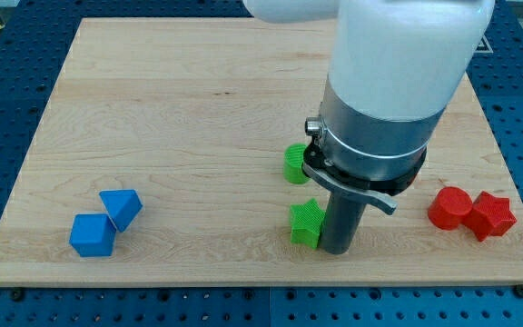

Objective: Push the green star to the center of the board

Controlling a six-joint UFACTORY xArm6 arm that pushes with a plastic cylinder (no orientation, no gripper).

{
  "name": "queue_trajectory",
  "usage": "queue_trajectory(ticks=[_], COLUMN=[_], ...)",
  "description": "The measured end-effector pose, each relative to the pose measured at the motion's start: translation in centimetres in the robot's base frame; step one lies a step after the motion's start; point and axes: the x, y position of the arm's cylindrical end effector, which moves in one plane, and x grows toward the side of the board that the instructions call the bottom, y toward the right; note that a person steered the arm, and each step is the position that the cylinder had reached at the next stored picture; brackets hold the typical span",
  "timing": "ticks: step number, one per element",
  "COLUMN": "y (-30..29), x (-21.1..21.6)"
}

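The green star (307,222) lies on the wooden board (180,118), low and right of the middle. My tip (338,251) stands right against the star's right side, touching or nearly touching it. The rod and the arm's white and grey body rise above it and hide part of the board behind. A second green block (294,163), rounded in shape, sits just above the star, partly hidden by the arm's collar.
A blue cube (93,235) and a blue wedge-like block (122,207) lie together at the view's lower left. A red cylinder (448,208) and a red star-like block (491,215) lie together at the lower right, near the board's edge.
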Motion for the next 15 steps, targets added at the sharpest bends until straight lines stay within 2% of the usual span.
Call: queue_trajectory(ticks=[1, 3, 4, 11, 12, 13, 15], y=[-0.1, -5.6, -6.4, -6.4, -6.4, -8.0, -15.8], x=[0.0, 0.0, -0.2, -11.6, -11.7, -11.7, -11.2])
